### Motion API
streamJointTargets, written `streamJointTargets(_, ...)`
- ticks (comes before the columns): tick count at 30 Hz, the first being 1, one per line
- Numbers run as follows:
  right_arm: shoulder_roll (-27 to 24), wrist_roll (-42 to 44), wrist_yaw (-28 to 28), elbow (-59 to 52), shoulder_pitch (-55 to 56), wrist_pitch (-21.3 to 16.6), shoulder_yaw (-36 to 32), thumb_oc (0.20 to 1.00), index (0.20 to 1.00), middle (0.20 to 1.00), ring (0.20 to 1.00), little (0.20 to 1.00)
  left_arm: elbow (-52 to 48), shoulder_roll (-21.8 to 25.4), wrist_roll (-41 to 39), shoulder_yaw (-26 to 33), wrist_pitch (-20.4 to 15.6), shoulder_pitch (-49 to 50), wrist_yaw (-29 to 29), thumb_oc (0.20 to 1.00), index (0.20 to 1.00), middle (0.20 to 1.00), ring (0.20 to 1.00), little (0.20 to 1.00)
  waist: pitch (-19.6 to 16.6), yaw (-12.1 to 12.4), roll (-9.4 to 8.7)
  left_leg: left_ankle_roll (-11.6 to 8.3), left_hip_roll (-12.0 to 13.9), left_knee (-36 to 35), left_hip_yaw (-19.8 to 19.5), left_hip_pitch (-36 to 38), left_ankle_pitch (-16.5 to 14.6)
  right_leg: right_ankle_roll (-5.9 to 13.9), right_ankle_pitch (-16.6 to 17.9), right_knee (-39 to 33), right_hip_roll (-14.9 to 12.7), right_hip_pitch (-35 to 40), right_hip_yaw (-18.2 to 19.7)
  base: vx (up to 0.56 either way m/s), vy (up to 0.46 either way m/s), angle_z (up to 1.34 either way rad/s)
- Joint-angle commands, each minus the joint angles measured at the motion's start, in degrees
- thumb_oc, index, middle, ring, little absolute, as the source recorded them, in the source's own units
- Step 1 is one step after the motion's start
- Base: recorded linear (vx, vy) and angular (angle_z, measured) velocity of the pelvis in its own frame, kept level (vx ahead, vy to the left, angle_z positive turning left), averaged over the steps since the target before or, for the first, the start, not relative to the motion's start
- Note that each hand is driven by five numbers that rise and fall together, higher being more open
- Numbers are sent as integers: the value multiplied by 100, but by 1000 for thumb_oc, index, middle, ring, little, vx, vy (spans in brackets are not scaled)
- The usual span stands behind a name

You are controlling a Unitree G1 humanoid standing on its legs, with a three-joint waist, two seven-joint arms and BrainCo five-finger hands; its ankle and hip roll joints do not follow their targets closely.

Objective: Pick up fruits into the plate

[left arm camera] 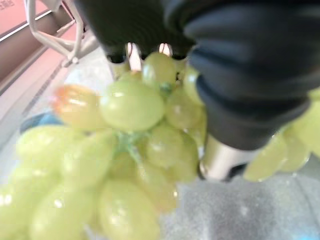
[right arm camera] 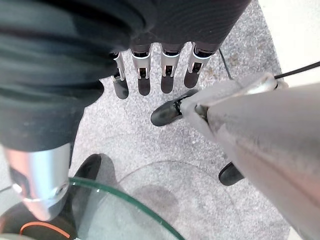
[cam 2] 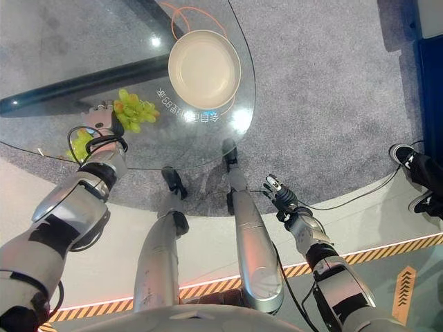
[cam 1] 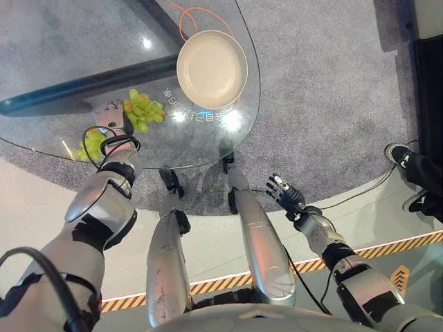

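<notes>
A cream plate point(cam 1: 212, 68) lies empty on the round glass table point(cam 1: 208, 138), near its right rim. A bunch of green grapes point(cam 1: 144, 111) rests on the glass to the plate's lower left. My left hand point(cam 1: 111, 117) is directly left of that bunch, fingers half bent and closing. In the left wrist view the grapes point(left arm camera: 130, 105) sit close between the thumb point(left arm camera: 225, 155) and the fingers, which are curling round them. A second green bunch point(cam 1: 92, 144) lies by my left wrist, partly hidden by it. My right hand point(cam 1: 285, 194) hangs open off the table at the lower right.
A dark beam point(cam 1: 83, 86) runs under the glass, and an orange cable loop point(cam 1: 187, 14) lies below by the plate. A person's shoes point(cam 1: 398, 153) stand on the grey carpet at the far right. The table edge point(right arm camera: 125, 200) curves near my right hand.
</notes>
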Motion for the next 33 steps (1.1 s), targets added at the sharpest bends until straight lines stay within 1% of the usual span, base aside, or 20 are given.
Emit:
streamJointTargets(1, 25, 150, 107, -254, 314, -74, 111, 1000, 1000, 1000, 1000, 1000, 298, 42, 187, 127, 37, 185, -66, 200, 200, 200, 200, 200, 43, -10, 44, 67, -291, 365, -376, -311, -417, -69, -839, 841, 567, -147, 52, 0, 0, 0)
streamJointTargets(6, 29, 148, 113, -225, 309, -93, 117, 1000, 1000, 1000, 1000, 1000, 309, 54, 65, 152, -68, 201, -33, 200, 200, 200, 200, 200, 43, 12, 40, 74, -291, 348, -381, -246, -425, -68, -849, 840, 565, -86, 48, 0, 0, 0)
streamJointTargets(8, 25, 135, 141, -186, 307, -108, 111, 1000, 1000, 1000, 1000, 1000, 303, 65, -41, 184, -226, 216, 0, 200, 200, 200, 200, 200, 43, 34, 38, 80, -295, 340, -400, -193, -429, -68, -855, 845, 565, -32, 47, 0, 0, 0)
streamJointTargets(9, 25, 127, 146, -182, 306, -110, 109, 1000, 1000, 1000, 1000, 1000, 303, 67, -60, 188, -250, 219, 5, 200, 200, 200, 200, 200, 43, 36, 39, 80, -296, 338, -403, -187, -428, -68, -856, 844, 566, -25, 48, 0, 0, 0)
streamJointTargets(10, 22, 104, 132, -191, 304, -109, 121, 1000, 1000, 1000, 1000, 1000, 284, 67, -274, 227, -416, 244, 56, 200, 200, 200, 200, 200, 43, 54, 45, 87, -296, 307, -413, -126, -421, -72, -869, 848, 575, 28, 58, 0, 0, 0)
streamJointTargets(14, 24, 74, 71, -263, 309, -94, 137, 1000, 1000, 1000, 1000, 1000, 204, 62, -780, 323, -789, 279, 124, 200, 200, 200, 200, 200, 43, 93, 75, 105, -299, 238, -431, 44, -414, -75, -923, 864, 587, 173, 74, -3, 23, 1)
streamJointTargets(15, 22, 38, 66, -269, 323, -95, 116, 1000, 1000, 1000, 1000, 1000, 120, 70, -1092, 424, -1045, 325, 105, 200, 200, 200, 200, 200, 43, 121, 118, 109, -294, 170, -440, 201, -412, -69, -959, 862, 580, 301, 86, 1, 56, 2)
streamJointTargets(16, 23, 20, 69, -275, 329, -101, 111, 1000, 1000, 1000, 1000, 1000, 98, 76, -1147, 453, -1111, 337, 113, 200, 200, 200, 200, 200, 43, 128, 128, 111, -291, 154, -439, 237, -411, -67, -969, 863, 578, 331, 87, 7, 56, 2)
streamJointTargets(19, 36, -44, 46, -290, 333, -86, 47, 1000, 1000, 1000, 1000, 1000, -125, 155, -1470, 657, -1467, 407, -49, 200, 200, 200, 200, 200, 43, 185, 222, 124, -284, -22, -430, 620, -399, -44, -1025, 789, 548, 673, 74, 10, 55, 0)
streamJointTargets(21, 38, -69, 59, -282, 332, -100, 31, 1000, 1000, 1000, 1000, 1000, -166, 171, -1575, 696, -1570, 435, -97, 200, 200, 200, 200, 200, 43, 196, 242, 127, -284, -47, -430, 700, -402, -38, -1037, 775, 540, 747, 74, 16, 48, 1)
streamJointTargets(22, 28, -84, 68, -305, 368, -115, 3, 1000, 1000, 1000, 1000, 1000, -309, 213, -1788, 815, -1766, 519, -189, 200, 200, 200, 200, 200, 43, 218, 286, 132, -285, -92, -430, 886, -417, -28, -1063, 741, 512, 924, 72, 30, 71, 2)
streamJointTargets(23, 34, -127, 50, -328, 384, -121, -14, 1000, 1000, 1000, 1000, 1000, -400, 233, -1867, 886, -1886, 598, -234, 200, 200, 200, 200, 200, 43, 232, 312, 130, -289, -127, -432, 1006, -426, -20, -1072, 711, 492, 1037, 63, 30, 62, 2)
streamJointTargets(25, 36, -135, 40, -332, 379, -116, -26, 1000, 1000, 1000, 1000, 1000, -437, 248, -1881, 915, -1921, 613, -258, 200, 200, 200, 200, 200, 43, 240, 322, 128, -289, -141, -432, 1033, -412, -20, -1050, 685, 486, 1068, 58, 19, 47, 0)
streamJointTargets(26, 34, -195, 43, -406, 448, -135, -103, 1000, 1000, 1000, 1000, 1000, -781, 312, -2118, 1100, -2212, 851, -411, 200, 200, 200, 200, 200, 43, 288, 387, 128, -303, -236, -447, 1350, -446, 1, -1074, 597, 420, 1380, 18, 46, 77, 1)
streamJointTargets(27, 35, -215, 30, -429, 481, -135, -118, 1000, 1000, 1000, 1000, 1000, -879, 324, -2137, 1135, -2237, 919, -442, 200, 200, 200, 200, 200, 43, 296, 404, 131, -310, -249, -448, 1433, -469, 7, -1106, 597, 407, 1461, 6, 79, 120, 2)
streamJointTargets(28, 34, -302, 26, -514, 580, -168, -176, 1000, 1000, 1000, 1000, 1000, -1250, 369, -2328, 1252, -2346, 1149, -575, 200, 200, 200, 200, 200, -25, 335, 464, 135, -328, -330, -459, 1632, -485, 18, -1131, 537, 366, 1662, -21, 48, 67, 3)
streamJointTargets(31, 27, -375, 0, -646, 722, -205, -226, 1000, 1000, 1000, 1000, 1000, -1685, 435, -2639, 1400, -2528, 1439, -802, 200, 200, 200, 200, 200, -188, 391, 534, 138, -342, -429, -456, 1813, -500, 25, -1140, 419, 314, 1875, -60, 52, 58, 3)
streamJointTargets(32, 25, -394, 5, -658, 742, -214, -232, 1000, 1000, 1000, 1000, 1000, -1750, 437, -2667, 1419, -2530, 1478, -820, 200, 200, 200, 200, 200, -203, 395, 540, 137, -342, -440, -458, 1843, -502, 27, -1142, 408, 306, 1907, -67, 60, 62, 3)
streamJointTargets(33, 6, -427, 29, -749, 856, -264, -273, 1000, 1000, 1000, 1000, 1000, -2067, 452, -2811, 1525, -2614, 1679, -988, 200, 200, 200, 200, 200, -279, 422, 578, 140, -350, -500, -467, 2021, -537, 36, -1189, 363, 261, 2096, -106, 56, 52, 6)
